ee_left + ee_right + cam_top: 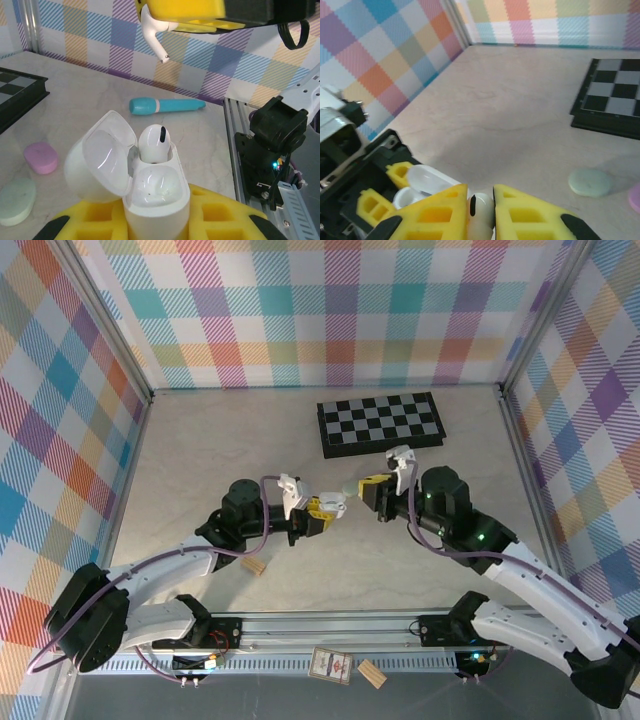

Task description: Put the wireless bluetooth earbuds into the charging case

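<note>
The right claw [480, 196] is pinching a white earbud [152, 31] by its head between yellow fingers, with the stem hanging free below. The left claw [322, 510] is pressed onto the base of the white charging case [156, 200]. The case stands upright with its lid [102, 157] swung open to one side. A second earbud [156, 142] sits in one of the case's sockets (a black slot shows on its head). In the left wrist view the held earbud hangs above the open case, apart from it.

The two claws face each other over the middle of the table [220, 440]. On the table lie a teal pen [165, 105], a pink case [41, 157] and, near it, a pale green case [16, 201]. A chessboard [380, 423] lies toward the far wall, and a wooden block [254, 565] lies beside the left arm.
</note>
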Controlling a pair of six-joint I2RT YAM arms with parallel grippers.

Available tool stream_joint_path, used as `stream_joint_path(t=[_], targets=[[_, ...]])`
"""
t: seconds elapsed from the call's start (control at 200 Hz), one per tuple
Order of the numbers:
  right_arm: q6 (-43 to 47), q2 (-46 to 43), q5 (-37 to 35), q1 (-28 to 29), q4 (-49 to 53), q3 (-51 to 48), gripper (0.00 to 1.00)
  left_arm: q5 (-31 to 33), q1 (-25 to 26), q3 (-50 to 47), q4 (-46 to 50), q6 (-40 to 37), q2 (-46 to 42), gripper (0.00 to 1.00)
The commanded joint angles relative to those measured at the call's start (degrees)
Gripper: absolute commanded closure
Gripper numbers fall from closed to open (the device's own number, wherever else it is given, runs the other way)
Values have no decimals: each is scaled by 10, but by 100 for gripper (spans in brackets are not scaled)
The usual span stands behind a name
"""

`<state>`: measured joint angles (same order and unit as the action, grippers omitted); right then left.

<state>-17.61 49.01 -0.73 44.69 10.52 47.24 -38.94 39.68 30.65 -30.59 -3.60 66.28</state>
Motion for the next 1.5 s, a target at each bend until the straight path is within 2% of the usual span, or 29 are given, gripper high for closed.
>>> stream_joint_path(t=[0.0,0.595,1.37,1.495], targets=[[16,11,32,18,-63,11,82,-13,9,19,-28,8,0,96],[19,84,78,52,-121,21,83,-13,9,19,-57,35,-7,96],[29,90,97,68,-115,8,83,7,9,26,-52,47,-22,96],[27,79,93,68,-105,-2,79,17,9,28,-49,48,-25,96]])
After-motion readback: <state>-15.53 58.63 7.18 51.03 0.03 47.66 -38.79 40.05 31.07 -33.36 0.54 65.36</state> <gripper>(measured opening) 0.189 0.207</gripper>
